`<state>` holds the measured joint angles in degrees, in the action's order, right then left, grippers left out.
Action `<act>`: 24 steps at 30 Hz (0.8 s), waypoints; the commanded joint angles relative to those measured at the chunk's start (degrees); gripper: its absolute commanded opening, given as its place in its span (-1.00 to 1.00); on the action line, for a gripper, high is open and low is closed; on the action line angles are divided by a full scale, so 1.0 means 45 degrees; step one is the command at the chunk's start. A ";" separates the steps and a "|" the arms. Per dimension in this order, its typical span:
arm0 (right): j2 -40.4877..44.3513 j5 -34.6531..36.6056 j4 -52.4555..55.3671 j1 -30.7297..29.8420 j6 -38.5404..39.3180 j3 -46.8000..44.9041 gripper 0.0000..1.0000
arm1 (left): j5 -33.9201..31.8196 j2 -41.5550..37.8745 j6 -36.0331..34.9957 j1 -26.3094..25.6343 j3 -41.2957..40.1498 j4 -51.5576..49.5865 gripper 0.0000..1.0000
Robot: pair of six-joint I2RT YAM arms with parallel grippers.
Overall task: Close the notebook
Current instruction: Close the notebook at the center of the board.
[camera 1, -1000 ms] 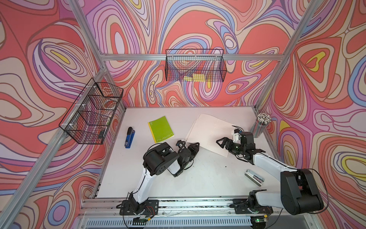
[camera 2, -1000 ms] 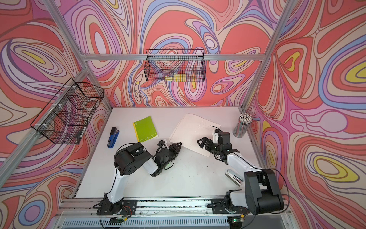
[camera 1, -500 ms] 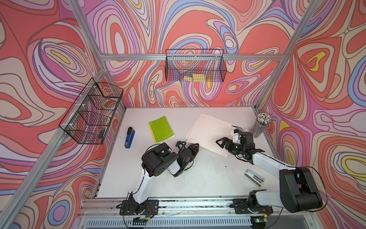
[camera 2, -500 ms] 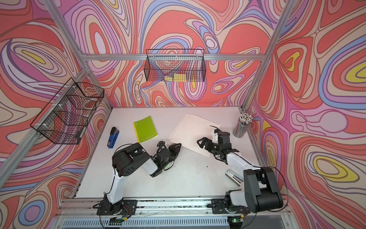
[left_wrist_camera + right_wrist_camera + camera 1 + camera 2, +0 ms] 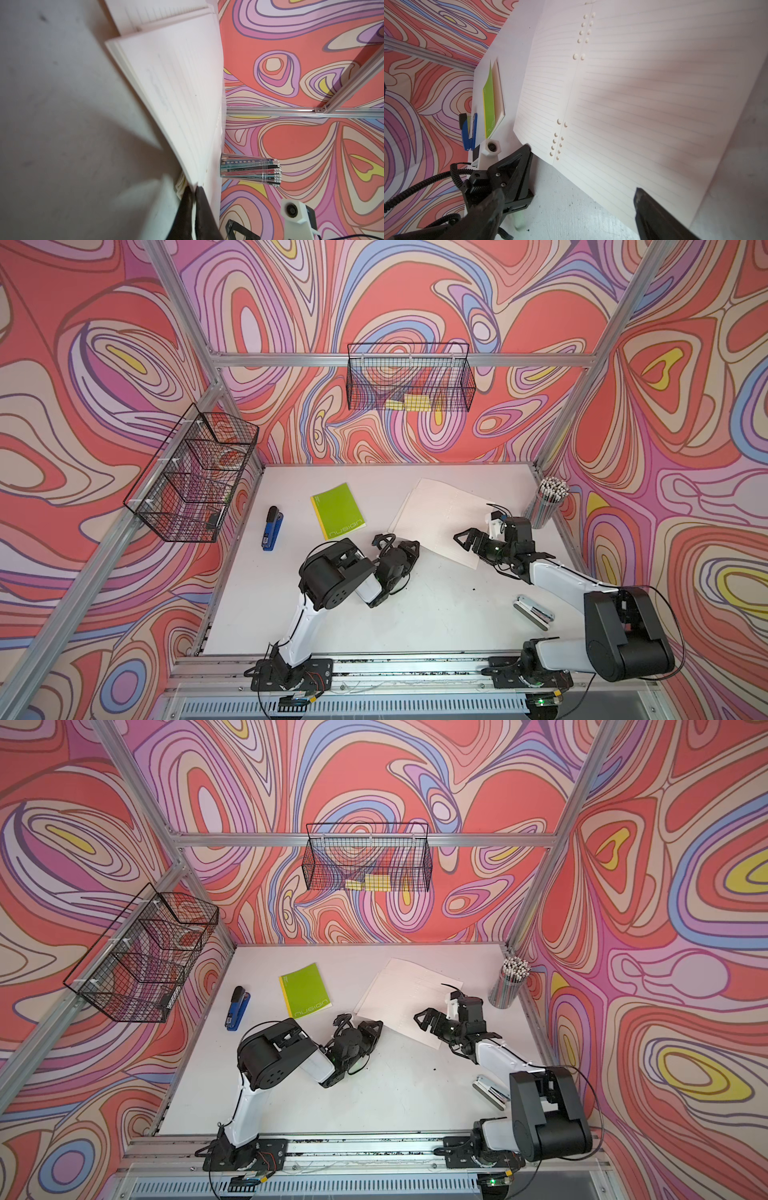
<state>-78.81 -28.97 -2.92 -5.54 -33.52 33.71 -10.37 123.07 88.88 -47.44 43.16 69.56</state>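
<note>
notebook (image 5: 440,514): open on table (image 5: 415,614), 2 o'clock of centre | left gripper (image 5: 414,546): pressed together, pinching page edge at notebook's 8 o'clock | right gripper (image 5: 469,543): spread, at notebook's 4 o'clock

**Clear front, crowded back**

The bare front middle of the table (image 5: 436,622) is the widest passage. The open notebook (image 5: 440,514) fills the back right. The left gripper (image 5: 413,546) at its near left corner and the right gripper (image 5: 467,540) over its near edge leave a narrow gap. A pencil cup (image 5: 547,506) guards the right wall, a silver stapler (image 5: 534,612) lies front right, and a green booklet (image 5: 337,511) and blue stapler (image 5: 272,528) occupy the left.
</note>
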 commanded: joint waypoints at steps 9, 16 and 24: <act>-0.0124 -0.0204 -0.0406 0.0136 0.0114 -0.0363 0.97 | -0.0364 0.0287 -0.0395 -0.0093 -0.0960 -0.1855 -1.00; -0.0048 -0.0308 -0.0504 0.0137 -0.0048 -0.0380 0.97 | -0.0592 -0.0228 -0.0358 -0.0093 -0.1983 -0.1049 -1.00; 0.0065 -0.0626 -0.0850 0.0129 -0.0361 -0.0518 0.97 | -0.1349 -0.0784 -0.0204 -0.0088 -0.4235 0.0496 -1.00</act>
<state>-78.91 -30.65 -5.34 -5.28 -34.44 32.23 -12.95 117.40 88.90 -47.70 28.99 77.12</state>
